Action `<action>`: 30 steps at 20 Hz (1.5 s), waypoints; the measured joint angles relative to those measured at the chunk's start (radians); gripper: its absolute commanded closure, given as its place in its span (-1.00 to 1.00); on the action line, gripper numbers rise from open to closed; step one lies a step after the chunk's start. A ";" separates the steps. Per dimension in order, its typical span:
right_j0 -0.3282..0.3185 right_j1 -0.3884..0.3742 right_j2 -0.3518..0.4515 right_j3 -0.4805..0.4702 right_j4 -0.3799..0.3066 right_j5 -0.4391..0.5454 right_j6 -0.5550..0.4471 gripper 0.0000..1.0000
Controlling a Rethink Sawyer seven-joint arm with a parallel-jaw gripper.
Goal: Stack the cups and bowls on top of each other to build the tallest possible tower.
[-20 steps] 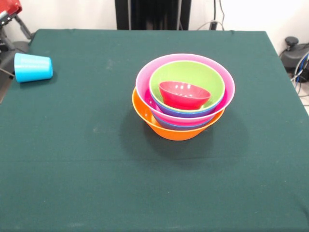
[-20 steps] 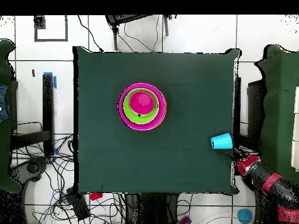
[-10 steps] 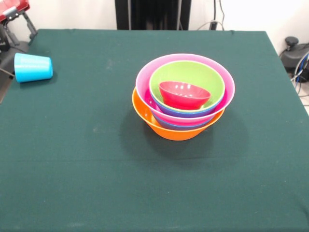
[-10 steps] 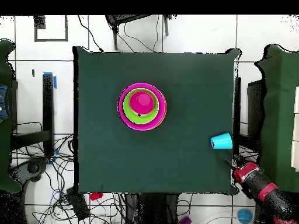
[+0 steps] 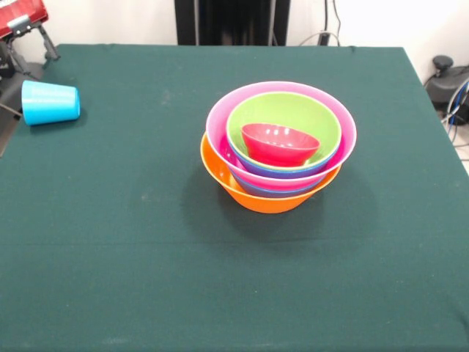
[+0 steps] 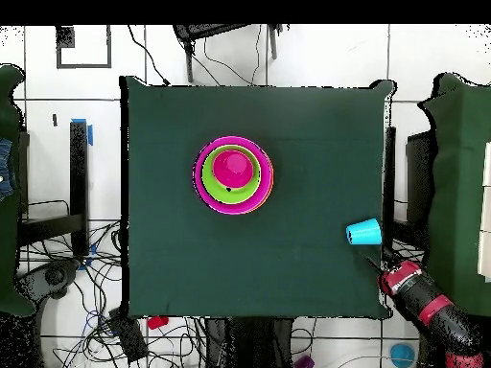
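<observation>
The bowls sit nested upright at the table's middle: orange point(image 5: 256, 196) lowest, then pink point(image 5: 218, 117), a purple-blue rim point(image 5: 275, 174), lime green point(image 5: 311, 117) and the small red bowl point(image 5: 280, 144) inside. The pile also shows in the overhead view point(image 6: 233, 173). The light-blue cup point(image 5: 50, 103) lies on its side at the table's edge, apart from the bowls, and also shows in the overhead view point(image 6: 363, 232). My gripper point(image 5: 33, 59) is open and empty, just off the table corner beyond the cup; in the overhead view the gripper point(image 6: 376, 265) is below the cup.
The green table cloth point(image 5: 146, 242) is bare around the pile. The robot pedestal point(image 5: 231, 22) stands at the far side. Cables and a black device point(image 5: 447, 81) lie beside the table's right edge.
The arm has shifted beside the table corner, nearer the robot's base in the overhead view. The cup and bowls have not moved.
</observation>
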 measured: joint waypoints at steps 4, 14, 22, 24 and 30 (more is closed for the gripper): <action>0.010 0.000 0.000 0.000 -0.007 -0.005 0.000 -1.00; 0.011 0.010 0.003 0.000 -0.052 -0.132 0.000 -1.00; 0.012 0.009 0.002 0.000 -0.055 -0.170 0.000 -1.00; 0.014 0.007 0.002 0.000 -0.055 -0.170 0.000 -1.00; 0.023 0.008 0.002 0.000 -0.048 -0.170 -0.014 -1.00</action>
